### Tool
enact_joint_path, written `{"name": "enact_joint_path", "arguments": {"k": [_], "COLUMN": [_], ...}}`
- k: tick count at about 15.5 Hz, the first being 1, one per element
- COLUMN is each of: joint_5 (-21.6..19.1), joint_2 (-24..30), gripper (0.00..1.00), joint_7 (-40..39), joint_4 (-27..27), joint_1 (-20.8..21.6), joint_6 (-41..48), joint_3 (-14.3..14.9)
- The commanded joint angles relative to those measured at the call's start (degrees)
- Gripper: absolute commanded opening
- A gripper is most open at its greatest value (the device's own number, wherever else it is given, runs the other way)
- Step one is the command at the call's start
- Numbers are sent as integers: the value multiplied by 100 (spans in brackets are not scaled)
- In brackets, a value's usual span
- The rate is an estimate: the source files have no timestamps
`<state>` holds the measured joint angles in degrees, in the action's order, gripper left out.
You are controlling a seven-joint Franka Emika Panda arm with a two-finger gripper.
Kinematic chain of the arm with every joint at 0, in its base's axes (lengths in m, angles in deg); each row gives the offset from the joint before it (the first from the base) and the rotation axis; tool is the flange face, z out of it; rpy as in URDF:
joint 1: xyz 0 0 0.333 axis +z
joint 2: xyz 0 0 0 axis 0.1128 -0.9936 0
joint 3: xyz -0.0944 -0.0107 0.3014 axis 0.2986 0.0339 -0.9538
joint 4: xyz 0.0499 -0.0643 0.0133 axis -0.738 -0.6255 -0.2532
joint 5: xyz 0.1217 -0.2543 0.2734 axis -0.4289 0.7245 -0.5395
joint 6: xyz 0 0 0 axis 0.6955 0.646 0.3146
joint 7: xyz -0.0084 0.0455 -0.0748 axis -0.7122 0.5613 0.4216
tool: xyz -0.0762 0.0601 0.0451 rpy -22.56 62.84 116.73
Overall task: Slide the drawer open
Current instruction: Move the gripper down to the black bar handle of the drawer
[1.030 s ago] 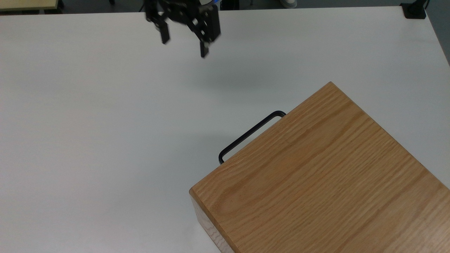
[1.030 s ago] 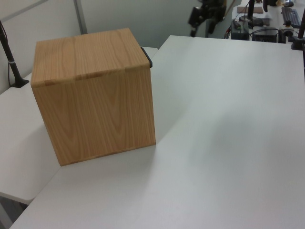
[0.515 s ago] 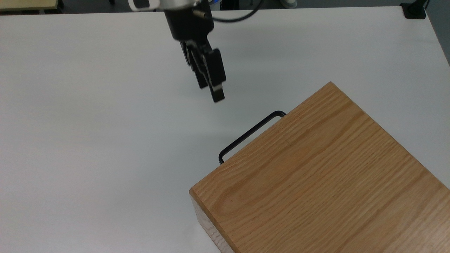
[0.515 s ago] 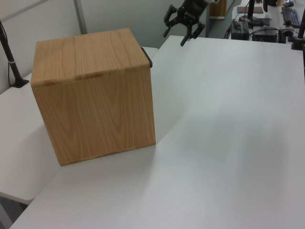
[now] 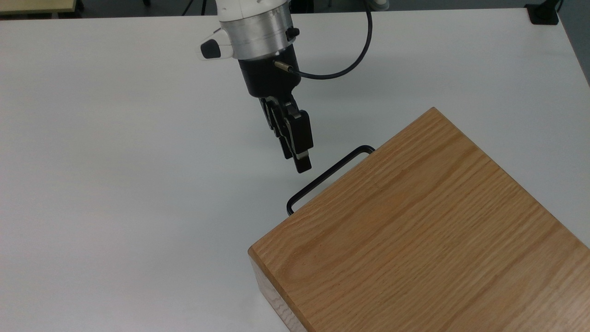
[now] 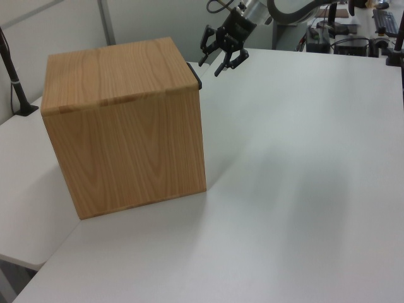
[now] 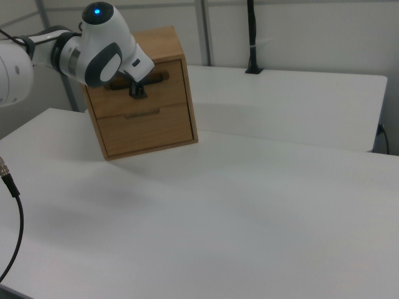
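Observation:
The drawer point(image 7: 142, 80) is the upper of two oak fronts in the casing point(image 5: 415, 230) and sits flush with it. Its thin black bar handle point(image 5: 328, 177) sticks out from the casing's upper-left edge in the top view and shows as a black stub, the handle point(image 6: 196, 77), in the left view. My gripper point(image 5: 297, 161) hangs just short of the handle, pointing down at it, slightly to the top view's left. In the left view my gripper point(image 6: 210, 66) is open with nothing between its fingers. In the right view my gripper point(image 7: 136, 92) overlaps the drawer front.
The oak casing point(image 6: 126, 126) stands on a white table point(image 5: 115, 184). A lower drawer front point(image 7: 146, 128) sits below the upper one. A black cable point(image 5: 341, 71) loops off the wrist. A black post point(image 6: 16, 82) stands at the left view's left.
My gripper has come down from the table's far edge to just short of the drawer's handle, turning so its fingers stack in the top view. The drawer has not moved.

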<state>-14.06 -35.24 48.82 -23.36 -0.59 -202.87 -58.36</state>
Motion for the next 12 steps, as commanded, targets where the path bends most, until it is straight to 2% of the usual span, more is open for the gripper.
{"name": "enact_joint_path", "arguments": {"k": [1, 4, 7, 12], "joint_5": [-110, -84, -49, -75], "joint_2": [-53, -193, -579, -519], "gripper": [55, 55, 55, 48], "joint_7": [134, 134, 282, 292], "joint_4": [84, 198, 549, 603], "joint_1": [71, 71, 193, 71], "joint_6": [-122, -122, -122, -70], "joint_3": [5, -206, -206, -206]}}
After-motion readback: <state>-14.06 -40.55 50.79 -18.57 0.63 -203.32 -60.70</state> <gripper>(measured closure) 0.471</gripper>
